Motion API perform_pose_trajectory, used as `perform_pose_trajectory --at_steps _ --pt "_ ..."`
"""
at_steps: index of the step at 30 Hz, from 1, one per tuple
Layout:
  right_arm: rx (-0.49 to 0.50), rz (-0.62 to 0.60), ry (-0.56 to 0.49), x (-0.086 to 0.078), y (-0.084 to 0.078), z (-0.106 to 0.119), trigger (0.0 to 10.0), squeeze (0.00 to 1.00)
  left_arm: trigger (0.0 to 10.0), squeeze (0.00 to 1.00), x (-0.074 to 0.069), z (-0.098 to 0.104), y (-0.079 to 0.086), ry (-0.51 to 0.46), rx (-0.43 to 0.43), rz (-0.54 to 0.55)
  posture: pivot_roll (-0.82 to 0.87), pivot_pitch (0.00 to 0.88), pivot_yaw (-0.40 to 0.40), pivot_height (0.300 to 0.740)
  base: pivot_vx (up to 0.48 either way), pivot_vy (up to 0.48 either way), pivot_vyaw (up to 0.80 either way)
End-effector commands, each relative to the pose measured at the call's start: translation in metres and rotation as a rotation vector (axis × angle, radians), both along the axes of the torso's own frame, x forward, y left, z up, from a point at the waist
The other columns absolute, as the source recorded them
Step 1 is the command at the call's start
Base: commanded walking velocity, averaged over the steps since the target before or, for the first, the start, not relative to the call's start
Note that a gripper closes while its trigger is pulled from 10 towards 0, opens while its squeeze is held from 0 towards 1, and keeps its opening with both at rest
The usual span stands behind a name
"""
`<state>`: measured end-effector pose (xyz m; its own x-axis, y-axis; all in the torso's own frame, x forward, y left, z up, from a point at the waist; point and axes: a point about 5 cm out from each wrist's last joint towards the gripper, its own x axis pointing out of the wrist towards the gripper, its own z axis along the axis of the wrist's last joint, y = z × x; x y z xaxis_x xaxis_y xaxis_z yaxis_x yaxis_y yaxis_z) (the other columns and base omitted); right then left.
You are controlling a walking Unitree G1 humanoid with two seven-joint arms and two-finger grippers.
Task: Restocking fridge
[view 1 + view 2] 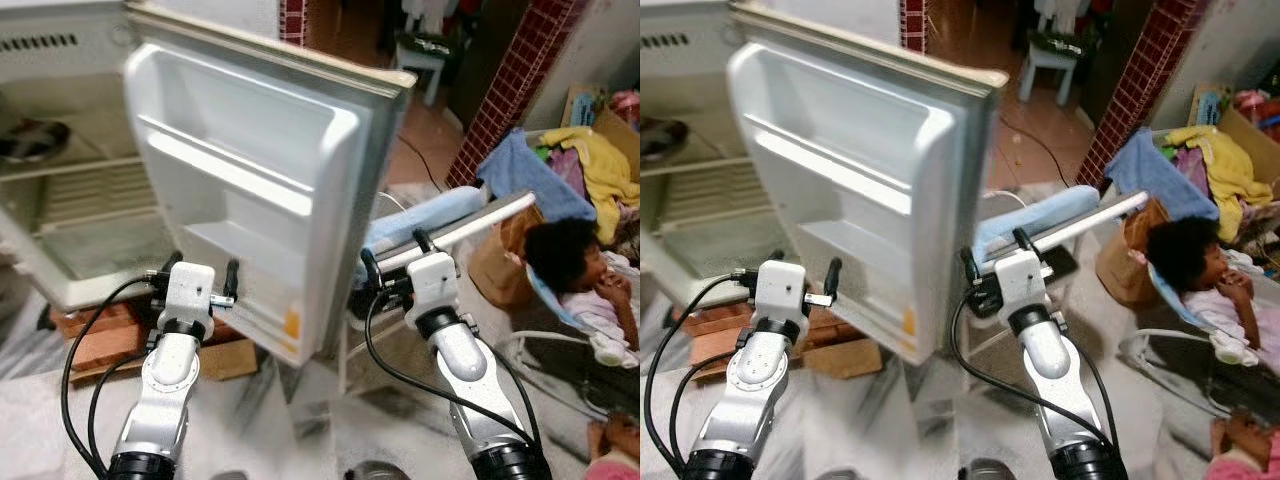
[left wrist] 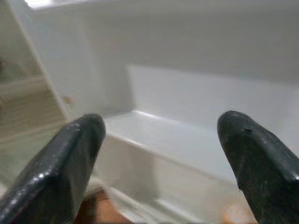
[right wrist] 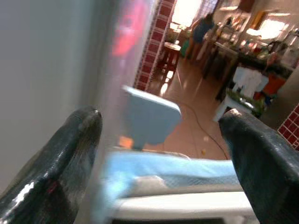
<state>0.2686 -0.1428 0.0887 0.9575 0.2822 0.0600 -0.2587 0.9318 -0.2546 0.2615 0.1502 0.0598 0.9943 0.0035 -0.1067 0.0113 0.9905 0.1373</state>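
1. Standing before you is the white fridge (image 1: 60, 250), its door (image 1: 260, 190) swung wide toward the camera so the inner face with its moulded shelves is turned to you.
2. Your left gripper (image 1: 195, 285) sits low at the bottom of the door's inner side, near the lower door shelf (image 2: 177, 144). Its fingers (image 2: 65, 163) are spread wide and hold nothing; the left wrist view looks straight between them into the white door pocket.
3. Your right gripper (image 1: 395, 258) is on the other side of the door, just beside its outer edge. Its fingers (image 3: 261, 154) are likewise wide apart with nothing between them.
4. The right wrist view shows the door's grey outer skin close along one finger and a pale blue padded frame (image 3: 154, 116) ahead; the picture is blurred, so whether that finger touches the door cannot be told.
5. Inside the fridge cavity a dark round dish (image 1: 30, 140) rests on the upper shelf; the wire rack below it looks bare.
6. An orange mark (image 1: 291, 323) shows on the door's lower inner corner.
7. A person (image 1: 580, 265) sits to your right, near a heap of yellow and blue cloth (image 1: 590, 160).
8. Brick-coloured blocks (image 1: 100, 335) lie under the fridge base, by your left arm.
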Motion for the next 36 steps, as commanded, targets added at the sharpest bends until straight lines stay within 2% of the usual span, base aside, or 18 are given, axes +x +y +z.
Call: perform_pose_trajectory --at_steps 1,7,11,15,19,23,25,27,28,29,30,31,33,36 --pt "0.02 0.009 -0.018 0.003 0.007 0.005 10.0 0.0 10.0 0.0 -0.004 -0.003 0.016 0.025 0.009 0.052 -0.01 0.0 -0.033 0.74 0.0 0.0 0.8" --pt "0.031 0.009 -0.009 0.003 0.004 0.003 10.0 0.0 10.0 0.0 -0.013 -0.008 0.031 0.068 -0.01 0.138 0.0 0.0 -0.035 0.74 0.0 0.0 0.8" --pt "0.03 0.024 -0.002 0.002 0.004 0.001 10.0 0.0 10.0 0.0 -0.019 -0.01 0.036 0.086 -0.012 0.158 0.01 0.0 -0.039 0.74 0.0 0.0 0.79" --pt "0.033 0.024 -0.001 0.003 0.004 0.002 10.0 0.0 10.0 0.0 -0.023 -0.012 0.04 0.098 0.012 0.149 0.01 0.004 -0.043 0.74 0.0 0.0 0.79" --pt "0.034 0.027 -0.004 0.007 0.004 0.004 10.0 0.0 10.0 0.0 -0.031 -0.02 0.038 0.148 0.012 0.043 0.02 0.028 -0.045 0.74 0.0 0.0 0.79" --pt "0.071 0.058 0.009 0.008 0.006 0.006 10.0 0.0 10.0 0.0 -0.036 -0.022 0.038 0.159 0.024 0.018 0.02 0.035 -0.048 0.74 0.0 0.0 0.79" --pt "0.182 0.188 0.065 0.003 0.018 0.01 10.0 0.0 10.0 0.0 -0.037 -0.023 0.037 0.163 0.021 0.024 0.02 0.04 -0.052 0.74 0.0 0.0 0.68" --pt "0.231 0.244 0.101 0.001 0.024 0.01 10.0 0.0 10.0 0.0 -0.037 -0.023 0.036 0.164 0.021 0.021 0.02 0.038 -0.051 0.74 0.0 0.0 0.6" --pt "0.327 0.336 0.176 -0.004 0.032 0.01 10.0 0.0 10.0 0.0 -0.036 -0.024 0.035 0.166 0.021 0.017 0.02 0.035 -0.051 0.74 0.0 0.0 0.43" --pt "0.391 0.569 0.233 -0.022 0.047 0.017 10.0 0.0 10.0 0.0 -0.036 -0.024 0.033 0.169 0.023 0.009 0.02 0.031 -0.049 0.74 0.0 0.0 0.0" --pt "0.391 0.569 0.233 -0.022 0.047 0.017 10.0 0.0 10.0 0.0 -0.036 -0.024 0.033 0.169 0.023 0.009 0.02 0.031 -0.049 0.74 0.0 0.0 0.0" --pt "0.433 0.75 0.298 -0.041 0.052 0.023 10.0 0.0 10.0 0.0 -0.035 -0.025 0.031 0.175 0.023 0.0 0.02 0.029 -0.048 0.74 0.0 0.0 0.0" --pt "0.453 0.817 0.358 -0.048 0.051 0.021 10.0 0.0 10.0 0.0 -0.034 -0.026 0.031 0.181 0.022 -0.008 0.02 0.028 -0.05 0.74 0.0 0.0 0.0" --pt "0.391 0.797 0.414 -0.051 0.041 0.008 10.0 0.0 10.0 0.0 -0.035 -0.026 0.03 0.188 0.022 -0.012 0.01 0.025 -0.049 0.74 0.0 0.0 0.0"
